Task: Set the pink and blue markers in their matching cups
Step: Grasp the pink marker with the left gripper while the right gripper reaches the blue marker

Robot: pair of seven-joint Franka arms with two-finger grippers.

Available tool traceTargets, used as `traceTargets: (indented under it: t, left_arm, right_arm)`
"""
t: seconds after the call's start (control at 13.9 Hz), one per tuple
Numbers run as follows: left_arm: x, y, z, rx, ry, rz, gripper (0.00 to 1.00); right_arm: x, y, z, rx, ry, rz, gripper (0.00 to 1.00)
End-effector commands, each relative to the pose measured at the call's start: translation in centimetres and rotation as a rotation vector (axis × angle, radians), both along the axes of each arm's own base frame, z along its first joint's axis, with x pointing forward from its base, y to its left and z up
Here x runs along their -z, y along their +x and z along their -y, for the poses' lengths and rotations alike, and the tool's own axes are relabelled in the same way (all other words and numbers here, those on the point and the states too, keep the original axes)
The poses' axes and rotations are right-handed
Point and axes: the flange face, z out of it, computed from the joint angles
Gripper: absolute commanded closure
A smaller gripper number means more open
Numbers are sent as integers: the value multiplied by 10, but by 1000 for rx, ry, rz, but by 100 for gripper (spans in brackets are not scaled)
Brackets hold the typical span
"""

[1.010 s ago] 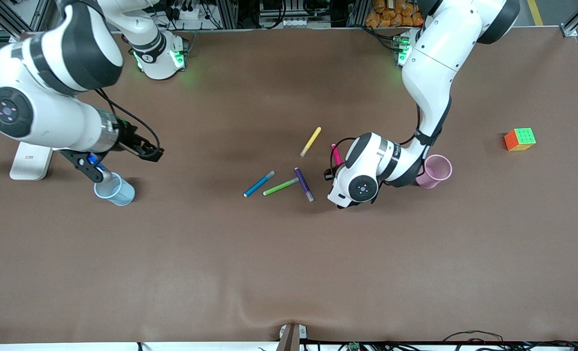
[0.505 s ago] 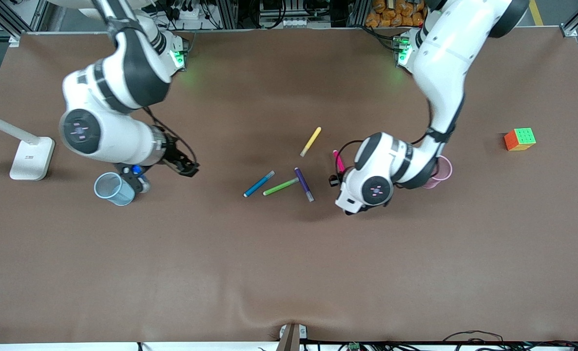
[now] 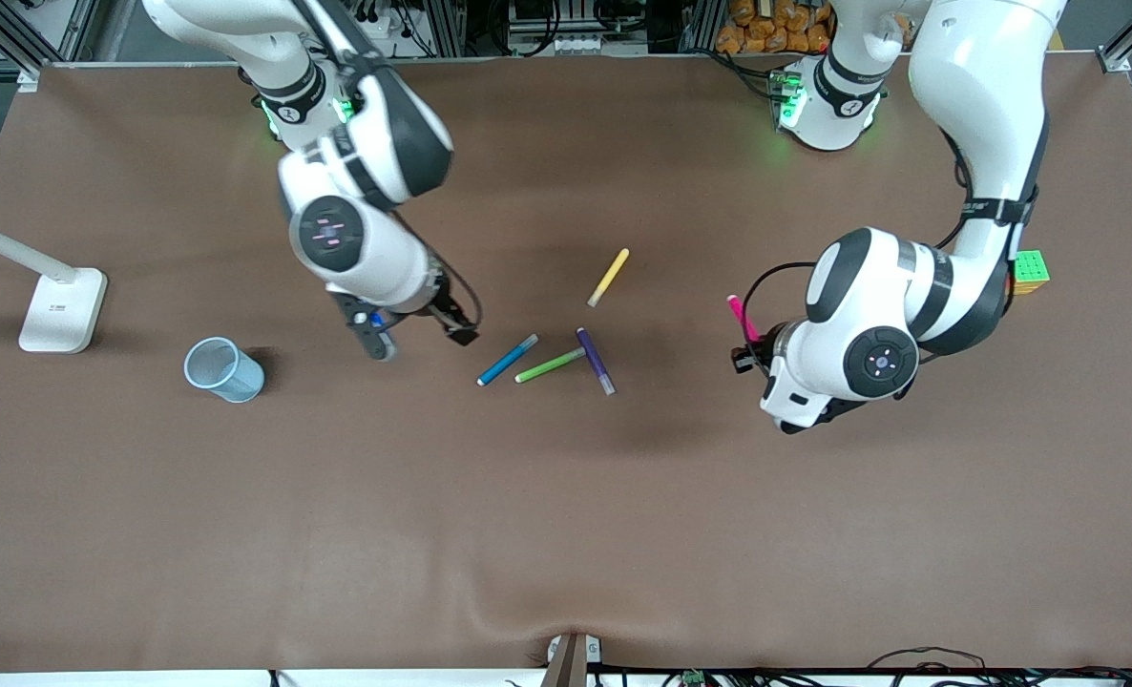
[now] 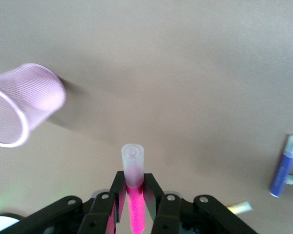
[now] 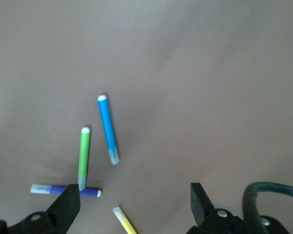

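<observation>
Pens: light, stiff, slick; grip mid-barrel. Left gripper [image 4: 133,214] pinches pink pen [image 4: 133,195] near pink cup [image 4: 20,103]. Right gripper [image 5: 136,204], spread, over bare table short of blue pen [image 5: 108,128].

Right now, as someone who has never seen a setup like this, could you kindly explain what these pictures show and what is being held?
Two white robot arms work at a brown table. The wide picture comes from a high camera facing them; the other two come from cameras on each arm's wrist.

The left gripper is shut on the pink marker, up in the air near the pink cup, which the arm hides in the wide picture.

The right gripper is open and empty, over bare table between the blue cup and the loose pens.

Lying on the table are the blue marker, a green pen, a purple pen and a yellow pen. A colour cube sits toward the left arm's end, a white lamp base toward the right arm's.
</observation>
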Motion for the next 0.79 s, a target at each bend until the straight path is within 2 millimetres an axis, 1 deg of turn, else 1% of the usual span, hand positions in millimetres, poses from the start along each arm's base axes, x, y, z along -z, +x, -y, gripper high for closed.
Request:
traceTargets:
  t: [0.0, 0.07, 0.14, 0.22, 0.29, 0.36, 0.43, 0.5, 0.58, 0.65, 0.72]
  left_arm:
    - [-4, -9, -4, 38, 57, 11, 100]
    - [-3, -6, -14, 41, 83, 19, 100]
    - [2, -8, -20, 65, 126, 24, 100]
    - [3, -10, -23, 90, 160, 38, 100]
    - [3, -10, -23, 93, 166, 44, 100]
    - [3, -9, -28, 86, 165, 45, 100]
    - [4, -7, -35, 77, 166, 43, 100]
    - [6, -8, -35, 75, 163, 50, 100]
    - [9, -9, -36, 77, 156, 60, 100]
    - [12, -8, -43, 63, 151, 72, 100]
    - [13, -7, -48, 54, 143, 85, 100]
  right_arm:
    - [27, -13, -19, -1, 8, 26, 0]
    - [41, -16, -29, -6, 0, 32, 0]
    - [56, -21, -39, -20, -8, 33, 0]
    - [72, -27, -50, -36, -14, 35, 3]
    - [83, -35, -64, -52, -11, 50, 11]
    - [92, -37, -66, -40, -18, 51, 14]
    - [96, -37, -68, -33, -21, 51, 15]
    - [105, -35, -68, -30, -23, 60, 15]
    - [121, -32, -67, -27, -26, 76, 16]
    - [133, -32, -68, -30, -28, 89, 21]
    - [136, -29, -70, -28, -22, 105, 25]
